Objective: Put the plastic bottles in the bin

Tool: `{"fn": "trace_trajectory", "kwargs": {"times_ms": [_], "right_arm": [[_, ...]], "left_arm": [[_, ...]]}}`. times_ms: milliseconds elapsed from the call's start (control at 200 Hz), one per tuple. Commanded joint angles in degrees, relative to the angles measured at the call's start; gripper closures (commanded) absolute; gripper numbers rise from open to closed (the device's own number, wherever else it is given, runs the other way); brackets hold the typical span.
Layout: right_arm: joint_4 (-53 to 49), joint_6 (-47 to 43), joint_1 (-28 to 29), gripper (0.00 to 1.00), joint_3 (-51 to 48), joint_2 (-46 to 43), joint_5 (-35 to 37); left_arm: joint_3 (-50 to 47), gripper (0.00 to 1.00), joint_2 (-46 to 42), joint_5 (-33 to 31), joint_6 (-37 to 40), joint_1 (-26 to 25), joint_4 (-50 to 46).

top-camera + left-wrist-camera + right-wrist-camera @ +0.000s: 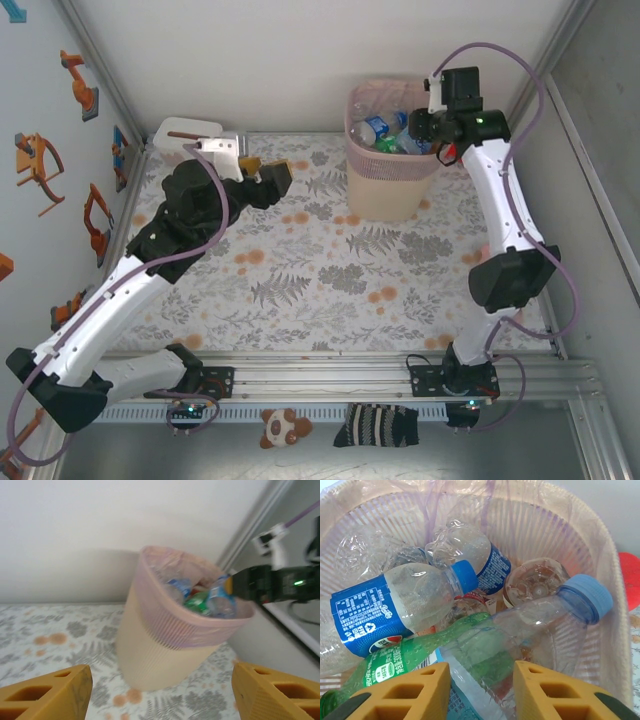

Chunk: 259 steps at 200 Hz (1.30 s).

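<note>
In the top view the bin (390, 195) stood upright on the bench (330, 270) at about 1 o'clock, close to the back wall. The right tool (428, 138) hung over the bin's 3 o'clock rim, pointing down into its mouth. In its wrist view the right tool (482, 690) was part open and empty above a clear bottle (545, 625), the pale blue cap pointing to 2 o'clock. Under it lay other plastic bottles (470, 555), among them a blue-labelled bottle (385, 610) at 9 o'clock and a green bottle (420, 650) at 7 o'clock. The left tool (272, 178) hovered at 10 o'clock, well apart from the bin, beside a white tissue box (185, 135). Its wrist view showed the left tool (162, 695) wide open and empty, facing the bin (150, 645).
</note>
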Motion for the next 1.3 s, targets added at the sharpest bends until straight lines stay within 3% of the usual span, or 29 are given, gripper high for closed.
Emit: {"fn": "trace_trajectory", "kwargs": {"times_ms": [0, 210, 461, 506, 646, 766, 861, 941, 1067, 1197, 1242, 1292], "right_arm": [[0.9, 1.0, 0.1, 0.59, -0.5, -4.9, 2.7], [2.5, 0.8, -0.1, 0.55, -5.4, -12.8, 5.8], [8.9, 1.5, -0.4, 0.51, -26.7, -27.8, 11.6], [10.2, 2.0, -0.4, 0.48, -30.9, -30.3, 12.6], [15.4, 4.7, -0.6, 0.24, -44.8, -36.7, 16.4], [20.5, 6.2, -0.6, 0.01, -55.6, -39.0, 20.0], [28.2, 5.9, -0.7, 0.01, -65.1, -39.9, 21.7], [37.2, 4.6, -0.9, 0.0, -73.0, -40.5, 20.8], [50.2, 3.5, -0.9, 0.0, -82.4, -39.1, 21.4], [58.2, 3.7, -1.2, 0.01, -86.0, -35.6, 24.1], [62.2, 2.5, -1.2, 0.01, -87.0, -34.5, 24.7], [65.9, 1.9, -1.3, 0.01, -88.4, -33.6, 26.0]], "left_arm": [[-2.4, 0.25, -2.0, -4.1, 1.7, 1.9, -3.4], [-7.8, 0.17, -3.6, -9.1, 2.4, 7.3, -8.1], [-15.7, 0.02, -4.2, -14.3, 4.4, 15.3, -11.1], [-17.6, 0.03, -4.2, -15.0, 4.6, 16.7, -10.5], [-23.3, 0.03, -3.3, -18.4, 5.2, 21.0, -7.2], [-28.6, 0.03, -1.8, -24.5, 8.8, 22.5, -0.4], [-33.3, 0.03, 0.1, -27.8, 12.4, 23.0, 7.4], [-37.2, 0.03, 2.1, -26.8, 17.4, 23.4, 15.2], [-41.6, 0.03, 5.3, -28.0, 18.7, 24.0, 24.0], [-47.5, 0.03, 11.8, -27.9, 22.2, 24.0, 41.2], [-45.7, 0.03, 13.5, -27.3, 24.0, 23.8, 39.7], [-46.0, 0.03, 16.5, -26.3, 26.2, 24.0, 46.7]]}}
